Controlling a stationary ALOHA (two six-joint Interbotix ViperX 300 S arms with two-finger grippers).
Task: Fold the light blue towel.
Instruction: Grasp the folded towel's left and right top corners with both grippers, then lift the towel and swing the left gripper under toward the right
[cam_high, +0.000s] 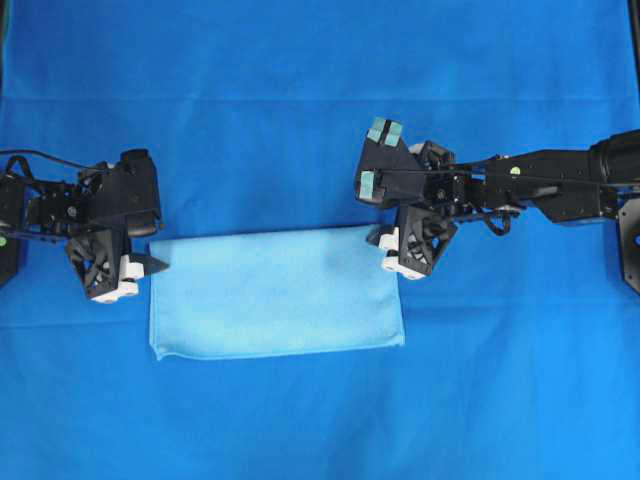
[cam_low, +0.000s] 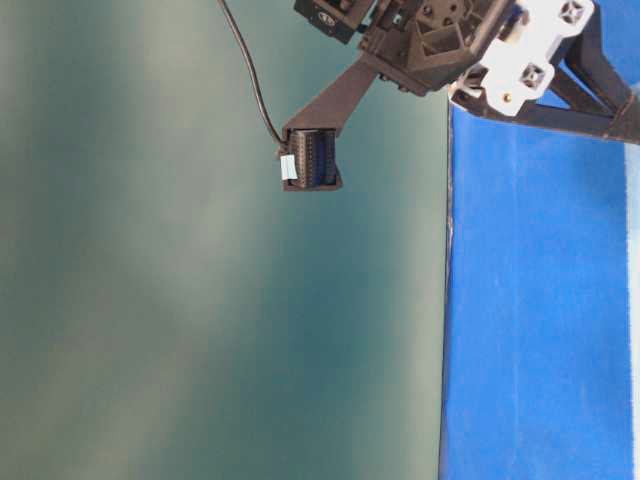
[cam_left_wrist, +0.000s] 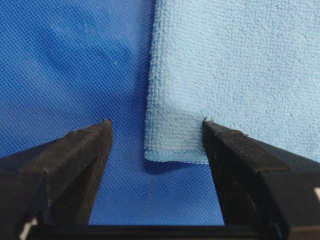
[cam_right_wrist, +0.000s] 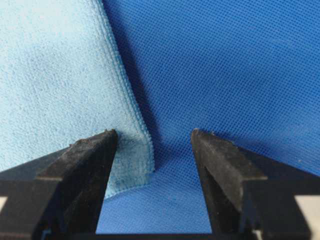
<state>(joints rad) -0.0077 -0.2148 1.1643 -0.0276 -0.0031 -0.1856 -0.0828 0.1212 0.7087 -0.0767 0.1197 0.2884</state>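
The left end effector (cam_high: 150, 268) is standing with jaws apart at the left far corner of the light blue towel (cam_high: 275, 292), which is lying as a flat rectangle on the blue-covered worktop (cam_high: 300, 120). The right end effector (cam_high: 385, 252) is likewise gaping at the right far corner. Each should be straddling its corner fully and pinching every layer before lifting. No legible markings are showing.

No readable text, label, brand, number or sign in any view. Small pale green tape patches (cam_high: 384, 131) sit on the right arm's camera housing; they are blank. A similar patch (cam_low: 288, 167) on the dark connector block in the table-level view also bears no lettering. The white fittings (cam_low: 530, 50) near that view's top edge show screw heads only, no markings.
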